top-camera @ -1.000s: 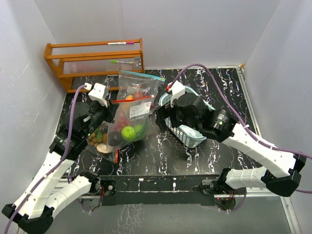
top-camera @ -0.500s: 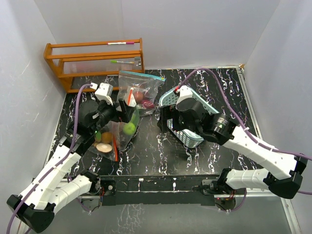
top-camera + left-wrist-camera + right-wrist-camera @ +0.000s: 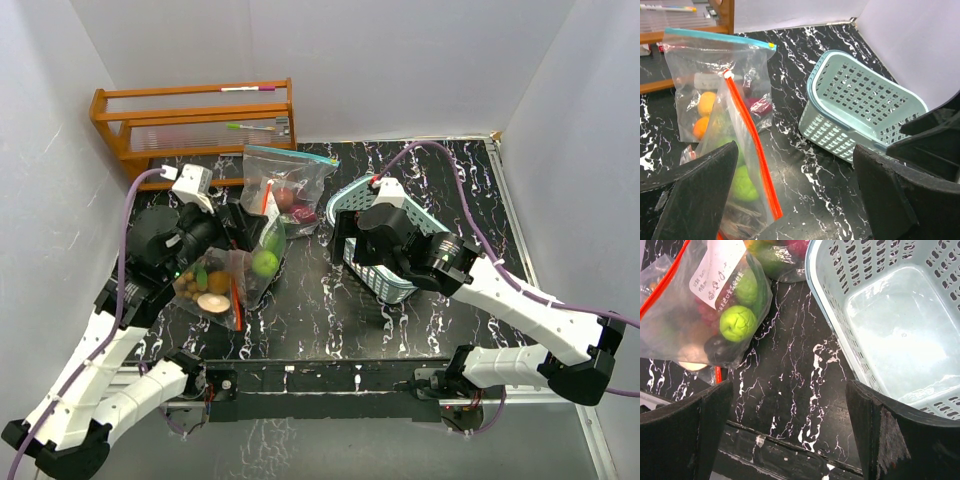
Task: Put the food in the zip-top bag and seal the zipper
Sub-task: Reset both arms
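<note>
A clear zip-top bag (image 3: 240, 272) with a red zipper (image 3: 751, 150) lies slumped on the black marble table, holding food: green fruits and a dark one. In the right wrist view the green fruit (image 3: 737, 322) shows through the bag (image 3: 700, 315). I cannot tell whether the zipper is sealed. My left gripper (image 3: 248, 228) hovers open just above this bag, and its fingers (image 3: 700, 195) hold nothing. My right gripper (image 3: 342, 245) is open over bare table between bag and basket, nothing between its fingers (image 3: 890, 440).
A second clear bag (image 3: 287, 185) with a teal zipper stands behind, holding dark red and orange pieces. A teal lattice basket (image 3: 395, 290) with nothing inside lies under my right arm. A wooden rack (image 3: 195, 125) stands at the back left. White walls close in on three sides.
My left gripper has opened and let go of the red-zipper bag, which sagged down onto the table. The left gripper stayed about where it was; the right gripper came down a little.
</note>
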Action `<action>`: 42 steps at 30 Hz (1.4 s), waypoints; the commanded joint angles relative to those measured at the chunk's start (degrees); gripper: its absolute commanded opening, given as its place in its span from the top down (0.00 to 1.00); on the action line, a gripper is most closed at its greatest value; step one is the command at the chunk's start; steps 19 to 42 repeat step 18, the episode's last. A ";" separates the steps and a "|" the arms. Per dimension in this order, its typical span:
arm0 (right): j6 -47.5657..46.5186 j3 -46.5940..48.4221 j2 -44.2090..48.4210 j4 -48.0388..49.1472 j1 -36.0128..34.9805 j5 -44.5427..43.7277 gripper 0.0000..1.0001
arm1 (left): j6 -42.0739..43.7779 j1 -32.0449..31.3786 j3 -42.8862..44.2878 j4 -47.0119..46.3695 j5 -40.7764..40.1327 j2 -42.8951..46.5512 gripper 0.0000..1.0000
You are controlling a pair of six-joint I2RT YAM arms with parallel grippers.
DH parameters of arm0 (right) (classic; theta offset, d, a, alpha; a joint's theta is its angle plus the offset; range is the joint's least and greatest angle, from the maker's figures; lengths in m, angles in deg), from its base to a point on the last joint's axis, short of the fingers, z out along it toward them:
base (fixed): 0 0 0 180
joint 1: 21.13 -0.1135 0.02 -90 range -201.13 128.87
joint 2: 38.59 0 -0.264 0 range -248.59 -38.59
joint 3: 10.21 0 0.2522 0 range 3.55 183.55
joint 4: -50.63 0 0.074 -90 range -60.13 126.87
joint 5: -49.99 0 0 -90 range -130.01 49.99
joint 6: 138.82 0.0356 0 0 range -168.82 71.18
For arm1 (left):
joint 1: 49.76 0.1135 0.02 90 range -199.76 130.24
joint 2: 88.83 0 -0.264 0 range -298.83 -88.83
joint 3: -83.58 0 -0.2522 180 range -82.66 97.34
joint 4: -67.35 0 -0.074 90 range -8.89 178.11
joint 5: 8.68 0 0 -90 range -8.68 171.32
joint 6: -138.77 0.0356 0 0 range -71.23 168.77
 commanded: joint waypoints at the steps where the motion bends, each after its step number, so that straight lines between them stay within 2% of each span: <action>1: 2.29 0.00 0.52 1.12 0.18 -2.89 0.02 | 0.43 0.20 4.91 3.16 1.28 0.13 0.03; 14: 1.60 -1.50 2.96 1.79 0.19 -5.00 0.02 | 1.50 0.19 9.33 4.24 3.29 -1.44 0.03; 42: 1.88 -1.09 2.28 0.77 0.20 -6.12 0.02 | 1.41 0.14 9.36 4.29 3.54 -1.62 0.03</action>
